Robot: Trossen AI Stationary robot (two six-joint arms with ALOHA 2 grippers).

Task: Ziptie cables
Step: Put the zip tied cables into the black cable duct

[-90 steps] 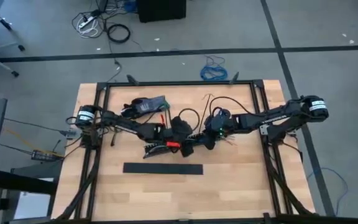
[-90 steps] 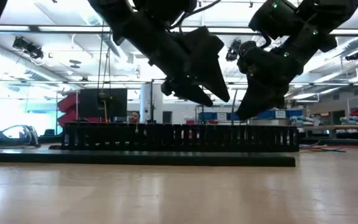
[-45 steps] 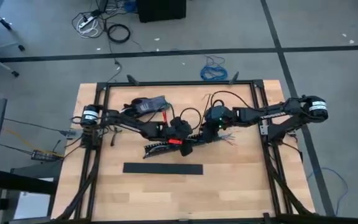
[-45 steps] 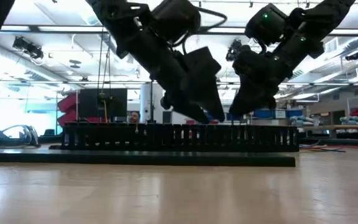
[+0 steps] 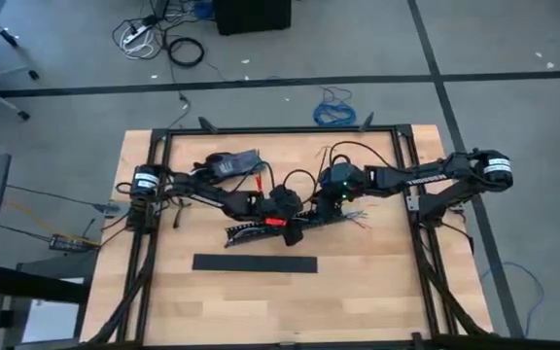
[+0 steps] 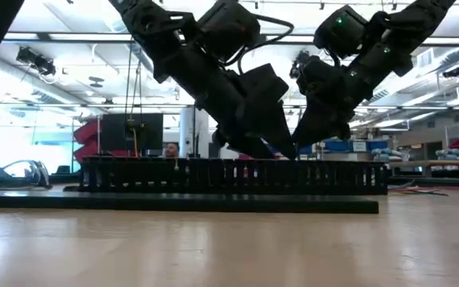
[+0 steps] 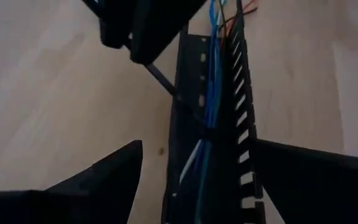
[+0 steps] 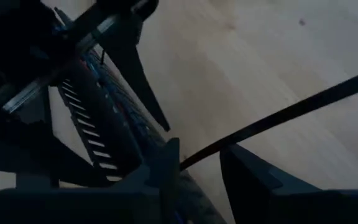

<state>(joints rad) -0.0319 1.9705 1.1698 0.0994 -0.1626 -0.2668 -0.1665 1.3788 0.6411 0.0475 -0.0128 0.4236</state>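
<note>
left hand (image 7: 194,168) open, straddling slotted channel (image 7: 188,124) holding cables (image 7: 211,93); right hand (image 8: 197,160) open at black ziptie (image 8: 291,111), both mid tabletop (image 5: 358,282)

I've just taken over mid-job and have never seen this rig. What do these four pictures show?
Two robot arms work at a wooden table. One picture looks down from above, one looks level across the tabletop, and two come from wrist cameras. The left gripper, open, straddles a black slotted channel holding the blue and white cables. A thin black ziptie runs past the right gripper, which is open and not gripping it. A flat black strip lies apart.
</note>
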